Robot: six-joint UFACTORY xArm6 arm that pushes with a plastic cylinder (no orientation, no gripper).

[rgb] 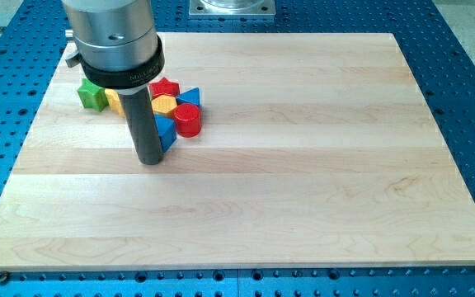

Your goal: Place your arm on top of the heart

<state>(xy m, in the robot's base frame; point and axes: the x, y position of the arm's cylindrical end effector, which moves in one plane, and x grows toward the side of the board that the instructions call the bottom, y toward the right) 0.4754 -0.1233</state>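
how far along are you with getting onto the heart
Done: my tip is down at the block cluster's lower edge, beside the blue block. In hand: closing on the cluster. Left: no heart is identifiable; the rod hides part of the yellow block, next to the green star.

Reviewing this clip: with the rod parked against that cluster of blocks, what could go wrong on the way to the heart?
1. No heart shape is clearly visible; the rod hides part of the cluster, so I may aim at the wrong block.
2. My tip sits right beside the blue block; moving toward the view's right would likely shove it into the red cylinder.
3. The red star, yellow block and green block are packed close together, so one push could scatter several.
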